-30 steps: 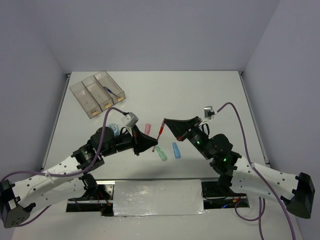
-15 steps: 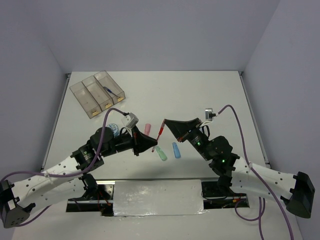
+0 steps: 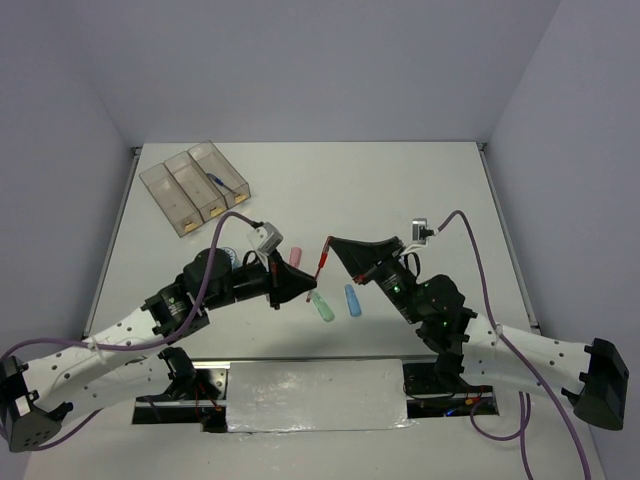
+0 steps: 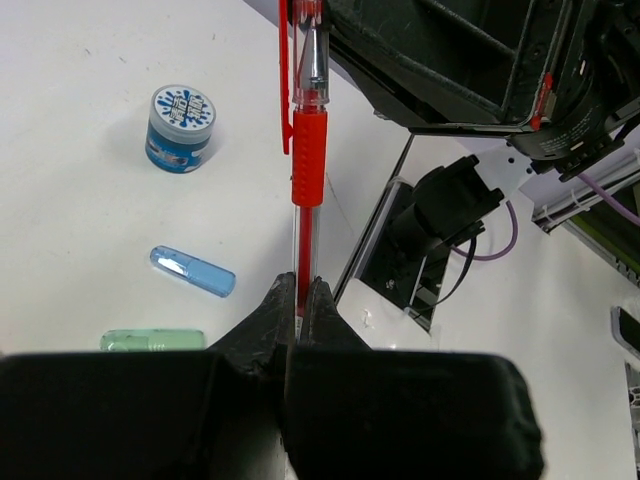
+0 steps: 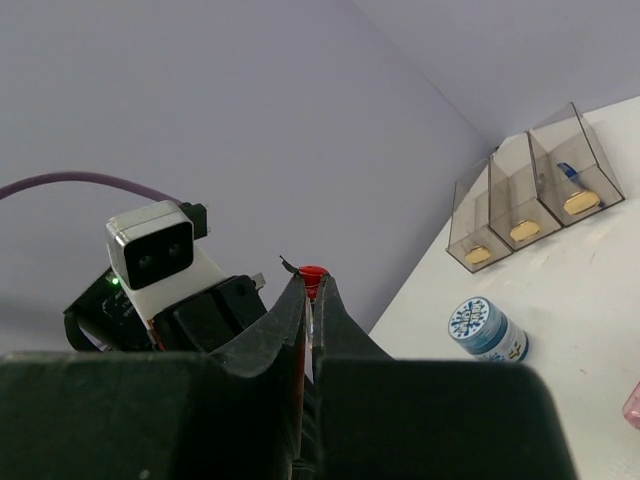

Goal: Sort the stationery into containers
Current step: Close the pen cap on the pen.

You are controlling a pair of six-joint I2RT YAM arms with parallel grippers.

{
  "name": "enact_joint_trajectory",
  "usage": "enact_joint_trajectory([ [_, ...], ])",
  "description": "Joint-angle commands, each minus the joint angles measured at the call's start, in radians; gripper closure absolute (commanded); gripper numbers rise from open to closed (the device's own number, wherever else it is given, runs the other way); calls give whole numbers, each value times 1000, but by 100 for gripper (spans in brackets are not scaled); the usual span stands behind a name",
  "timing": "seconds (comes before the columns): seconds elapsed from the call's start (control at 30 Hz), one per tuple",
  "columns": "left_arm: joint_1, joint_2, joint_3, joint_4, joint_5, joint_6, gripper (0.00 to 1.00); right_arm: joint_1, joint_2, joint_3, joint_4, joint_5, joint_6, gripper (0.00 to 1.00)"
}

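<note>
Currently in work: the red pen (image 3: 320, 263), held in the air above the middle of the desk, somewhat toward the near edge.
Left gripper: the left gripper (image 4: 298, 300) is closed on the clear barrel of the pen.
Right gripper: the right gripper (image 5: 311, 295) is closed on the other end of the pen. Both grippers pinch the one pen, so I judge this to be a handover from one arm to the other.
Done: one blue pen (image 3: 222, 181) already lies in the containers (image 3: 165, 195) at the far-left corner, in the end bin nearest the far edge. I see nothing in the other two bins.
Left to do: the red pen is not yet in a bin. The pink bar (image 3: 296, 255), the green bar (image 3: 322, 307) and the blue bar (image 3: 351, 300) lie on the desk under the grippers. One small blue jar with a lid stands just beside the left arm.
Progress: early, in my judgement; most pieces are outside the bins.
Change from one second ago: the pen is at nearly the same place. The left wrist has gone slightly toward the far edge, and the right elbow slightly toward the near edge. The bars, the jar and the bins have not moved.
</note>
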Motion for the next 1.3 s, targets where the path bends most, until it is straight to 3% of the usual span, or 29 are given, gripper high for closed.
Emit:
enact_joint_trajectory([
  [0.0, 12, -4, 99, 212, -85, 53, 100, 69, 35, -22, -111, -100, -7, 100],
  [0.53, 21, -5, 120, 150, -89, 94, 100, 95, 20, -38, -110, -86, -36, 100],
  [0.73, 12, 9, 67, 137, -91, 98, 100, 95, -74, 16, -192, -48, -95, 90],
  [1.03, 13, -31, 10, 153, -111, 94, 100, 92, -105, 68, -238, -15, -147, 88],
  [1.07, 12, -37, 8, 148, -109, 98, 100, 89, -111, 66, -241, -12, -151, 86],
  [1.13, 12, -40, 10, 146, -105, 99, 100, 88, -117, 71, -242, -11, -161, 62],
  [1.17, 10, -45, 8, 143, -100, 101, 100, 86, -118, 77, -249, -12, -179, 43],
  [1.27, 12, -43, 0, 145, -86, 99, 100, 85, -85, 148, -324, 0, -239, 21],
])
